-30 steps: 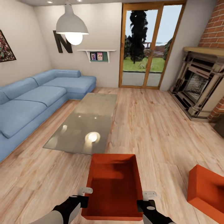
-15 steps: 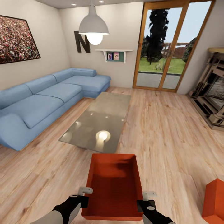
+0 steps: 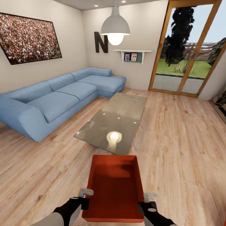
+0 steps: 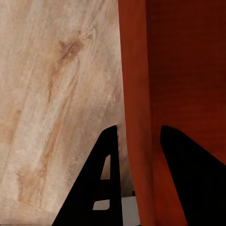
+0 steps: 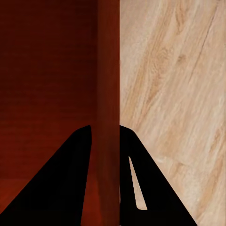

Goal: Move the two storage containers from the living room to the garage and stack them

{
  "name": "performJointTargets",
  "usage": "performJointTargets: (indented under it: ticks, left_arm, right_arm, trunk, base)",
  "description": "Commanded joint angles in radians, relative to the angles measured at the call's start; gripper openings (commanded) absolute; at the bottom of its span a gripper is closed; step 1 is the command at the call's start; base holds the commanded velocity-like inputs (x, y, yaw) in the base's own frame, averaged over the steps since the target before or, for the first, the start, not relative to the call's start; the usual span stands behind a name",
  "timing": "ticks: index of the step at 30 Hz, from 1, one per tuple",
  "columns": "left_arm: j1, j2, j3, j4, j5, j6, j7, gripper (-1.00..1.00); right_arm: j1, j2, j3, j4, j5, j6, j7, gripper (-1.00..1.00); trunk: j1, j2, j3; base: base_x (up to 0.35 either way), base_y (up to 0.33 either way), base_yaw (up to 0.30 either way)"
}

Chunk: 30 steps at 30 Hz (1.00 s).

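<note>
An orange-red storage container with no lid hangs low in front of me, above the light wood planks of the living room. My left gripper is shut on its left wall and my right gripper on its right wall. In the left wrist view the black fingers of the left gripper straddle the thin orange wall. The right wrist view has the right gripper clamped the same way on the other wall. The garage and its floor are out of view.
A glass coffee table stands just ahead of the container. A blue corner sofa runs along the left wall. Wood-framed glass doors are at the far right. A pendant lamp hangs overhead. Open plank floor lies to the right.
The camera has swung left: sofa, table and doors slid right in the picture. The fireplace and the second orange container left the view at the right. The held container stays put between my grippers.
</note>
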Motion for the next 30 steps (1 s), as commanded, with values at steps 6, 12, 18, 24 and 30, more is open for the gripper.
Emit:
performJointTargets:
  ticks: [6, 12, 18, 24, 30]
  left_arm:
    - [0.0, 0.0, 0.0, -0.001, -0.021, 0.006, 0.005, -1.0]
    - [0.0, 0.0, 0.0, -0.002, -0.021, 0.006, 0.005, -1.0]
    - [0.0, 0.0, 0.0, -0.002, -0.021, 0.006, 0.005, -1.0]
    - [0.0, 0.0, 0.0, -0.002, -0.021, 0.006, 0.006, -1.0]
    - [0.0, 0.0, 0.0, -0.002, -0.021, 0.006, 0.006, -1.0]
  right_arm:
    - [-0.001, 0.0, 0.002, -0.001, -0.007, -0.004, -0.004, -1.0]
    - [-0.001, 0.0, 0.002, -0.001, -0.007, -0.004, -0.004, -1.0]
    - [-0.001, 0.0, 0.002, -0.001, -0.007, -0.004, -0.004, -1.0]
    - [-0.001, 0.0, 0.001, -0.001, -0.007, -0.004, -0.004, -1.0]
    - [-0.001, 0.0, 0.001, -0.001, -0.007, -0.004, -0.004, -1.0]
  trunk:
    - [0.0, -0.001, -0.001]
    - [0.0, -0.001, -0.001]
    - [0.0, -0.001, -0.001]
    - [0.0, -0.001, -0.001]
    - [0.0, -0.001, -0.001]
  base:
    - [0.0, 0.0, 0.3]
    - [0.0, 0.0, 0.3]
    - [0.0, 0.0, 0.3]
    - [0.0, 0.0, 0.3]
    - [0.0, 0.0, 0.3]
